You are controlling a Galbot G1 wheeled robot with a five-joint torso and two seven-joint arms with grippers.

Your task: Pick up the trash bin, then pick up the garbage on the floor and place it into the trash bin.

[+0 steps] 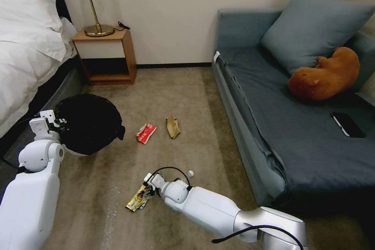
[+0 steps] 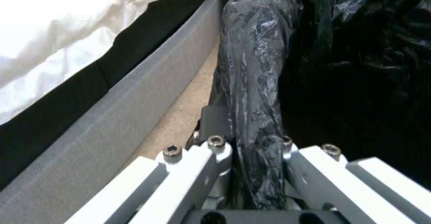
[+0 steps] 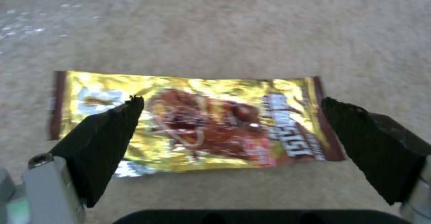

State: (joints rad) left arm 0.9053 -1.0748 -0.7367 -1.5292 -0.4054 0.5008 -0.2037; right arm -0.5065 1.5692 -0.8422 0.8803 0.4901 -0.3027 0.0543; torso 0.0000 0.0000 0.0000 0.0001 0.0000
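Beige carpet [image 1: 187, 97] runs between a white-sheeted bed [image 1: 23, 47] at nine o'clock and a grey sofa [image 1: 297, 125] at three o'clock, with a wooden nightstand [image 1: 105, 52] against the far wall.

The trash bin [image 1: 88, 123], lined with a black bag [image 2: 251, 82], sits at about ten o'clock just beside the bed base. The left gripper [image 2: 251, 170] is clamped on its bagged rim, one finger on each side of the wall, so the first step looks settled. Nothing can be made out inside the dark liner.

The step in hand is collecting the garbage. The right gripper [image 3: 229, 129] is low over the gold snack wrapper [image 3: 188, 119] at six o'clock, its black pads [image 3: 103, 140] spread wide and straddling the wrapper's length without holding it. A flat foil sheet on carpet probably calls for pressing down and closing so the foil buckles up between the pads.

A red-and-white packet [image 1: 146, 133] and a tan paper wrapper [image 1: 173, 126] lie at twelve o'clock on the floor, well apart from the bin. A small white bottle cap [image 1: 190, 173] peeks out behind the right wrist.
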